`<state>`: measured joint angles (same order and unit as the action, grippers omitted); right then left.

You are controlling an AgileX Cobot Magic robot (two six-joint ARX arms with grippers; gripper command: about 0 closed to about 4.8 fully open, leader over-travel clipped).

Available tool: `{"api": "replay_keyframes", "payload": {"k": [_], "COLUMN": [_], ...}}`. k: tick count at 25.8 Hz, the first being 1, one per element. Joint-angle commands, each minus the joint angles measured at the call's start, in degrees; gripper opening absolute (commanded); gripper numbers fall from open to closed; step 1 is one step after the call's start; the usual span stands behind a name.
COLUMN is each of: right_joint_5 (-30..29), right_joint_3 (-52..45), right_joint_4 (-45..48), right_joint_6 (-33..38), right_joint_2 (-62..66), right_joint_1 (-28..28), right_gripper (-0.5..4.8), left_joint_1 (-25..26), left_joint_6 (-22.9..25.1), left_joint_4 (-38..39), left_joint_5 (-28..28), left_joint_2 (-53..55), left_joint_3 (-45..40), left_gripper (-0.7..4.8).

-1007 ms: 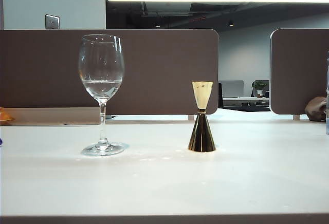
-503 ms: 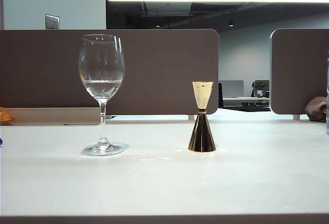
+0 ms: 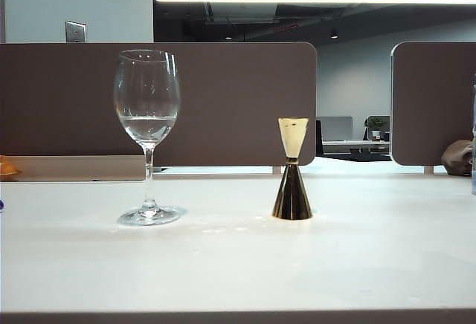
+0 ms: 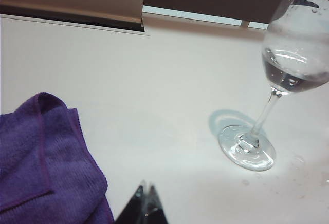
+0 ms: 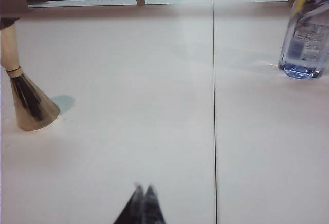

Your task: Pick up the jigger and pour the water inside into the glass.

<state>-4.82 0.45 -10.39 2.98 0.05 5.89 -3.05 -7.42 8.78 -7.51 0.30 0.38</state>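
The gold jigger [image 3: 291,169] stands upright on the white table, right of centre; the right wrist view also shows the jigger [image 5: 25,95], off to one side. The clear stemmed glass [image 3: 147,134] stands to its left with water [image 3: 147,126] low in its bowl. In the left wrist view the glass [image 4: 280,75] stands ahead of my left gripper [image 4: 145,187], which is shut and empty beside a purple cloth. My right gripper [image 5: 143,188] is shut, empty and well apart from the jigger. Neither gripper shows in the exterior view.
A purple cloth [image 4: 46,157] lies on the table beside the left gripper. A plastic water bottle [image 5: 307,29] stands at the far side in the right wrist view. Brown divider panels [image 3: 223,101] line the table's back edge. A seam [image 5: 214,106] runs across the tabletop.
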Motion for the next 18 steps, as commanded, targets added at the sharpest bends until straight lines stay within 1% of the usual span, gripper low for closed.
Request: {"api": "replay_keyframes", "payload": {"k": [1,18], "right_joint_5": [0.07,0.20], "right_joint_3": [-0.42,-0.42], "right_joint_4": [0.52,0.55], "right_joint_6": [0.02,0.02], "right_joint_2": [0.07,0.07], "right_joint_1": [-0.04,0.09], "right_gripper": [-0.05,-0.05], "left_joint_1": [0.09,0.07], "left_joint_6": [0.09,0.09], "left_joint_4": [-0.68,-0.68], "left_joint_5": [-0.22,-0.22], "left_joint_2": [0.02,0.02], "left_joint_3": [0.07,0.07], "left_gripper": [-0.05,-0.05]}}
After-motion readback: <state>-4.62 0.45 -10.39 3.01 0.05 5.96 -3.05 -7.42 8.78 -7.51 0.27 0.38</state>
